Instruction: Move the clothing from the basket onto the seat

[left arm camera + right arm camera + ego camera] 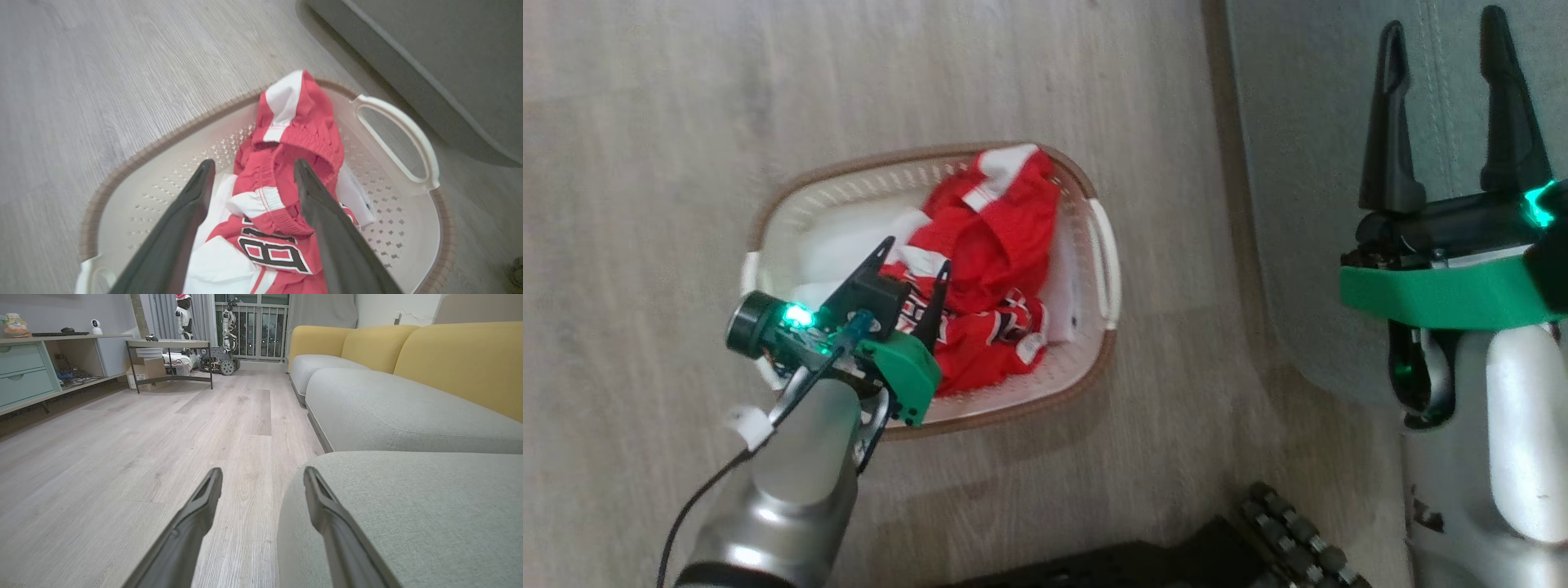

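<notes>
I held the left gripper (253, 163) spread wide over the clothing (298, 122) in the basket (388, 228), judging I should sink deep around the red bunch before closing.

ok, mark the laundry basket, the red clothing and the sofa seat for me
laundry basket (849, 192): head view, perforated far wall.
red clothing (318, 134): left wrist view, gathered red fabric at the top of the heap.
sofa seat (408, 506): right wrist view, top face of the nearest cushion.
</notes>
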Robot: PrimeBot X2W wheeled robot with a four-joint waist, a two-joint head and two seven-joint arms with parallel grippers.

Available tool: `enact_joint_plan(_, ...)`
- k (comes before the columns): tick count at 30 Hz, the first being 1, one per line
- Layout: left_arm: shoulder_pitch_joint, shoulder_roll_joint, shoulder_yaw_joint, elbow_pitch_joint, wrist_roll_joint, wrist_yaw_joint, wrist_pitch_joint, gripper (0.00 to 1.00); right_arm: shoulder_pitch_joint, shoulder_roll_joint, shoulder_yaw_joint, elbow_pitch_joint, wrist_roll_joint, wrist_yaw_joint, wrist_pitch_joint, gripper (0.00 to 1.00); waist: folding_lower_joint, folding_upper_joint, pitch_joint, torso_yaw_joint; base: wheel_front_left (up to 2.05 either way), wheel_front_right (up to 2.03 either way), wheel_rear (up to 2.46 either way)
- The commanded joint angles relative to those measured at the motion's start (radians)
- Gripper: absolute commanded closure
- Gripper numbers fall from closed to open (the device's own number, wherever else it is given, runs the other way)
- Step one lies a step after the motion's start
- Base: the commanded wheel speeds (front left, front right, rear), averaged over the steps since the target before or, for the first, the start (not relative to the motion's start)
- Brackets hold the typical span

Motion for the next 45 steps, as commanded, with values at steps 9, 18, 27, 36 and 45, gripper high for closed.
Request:
enact_joint_plan(9, -0.128, 0.033, -0.004, 0.172, 0.027, 0.042, -0.010, 0.00, -0.017, 0.002, 0.061, -0.096, 0.050, 0.007, -0.006, 0.00, -0.0002, 0.0001, 0.160, -0.128, 0.00, 0.00, 0.00)
enact_joint_plan(18, -0.192, 0.049, -0.009, 0.315, 0.028, 0.110, -0.010, 0.41, -0.021, 0.002, 0.067, -0.102, 0.077, 0.007, -0.006, 0.00, -0.0002, 0.0001, 0.181, -0.162, 0.00, 0.00, 0.00)
enact_joint_plan(27, -0.191, 0.034, -0.032, 0.307, 0.010, 0.096, -0.010, 1.00, -0.020, 0.002, 0.070, -0.078, 0.089, 0.007, -0.006, 0.00, -0.0002, 0.0001, 0.140, -0.146, 0.00, 0.00, 0.00)
enact_joint_plan(36, -0.121, 0.015, -0.084, 0.152, -0.019, 0.055, -0.010, 1.00, 0.019, 0.002, 0.030, 0.008, 0.078, 0.007, -0.006, 0.00, -0.0002, 0.0001, -0.012, -0.084, 0.00, 0.00, 0.00)
enact_joint_plan(45, -0.057, 0.011, -0.110, -0.018, -0.054, 0.037, -0.010, 1.00, 0.101, 0.002, -0.018, 0.123, 0.039, 0.007, -0.006, 0.00, -0.0002, 0.0001, -0.221, -0.006, 0.00, 0.00, 0.00)
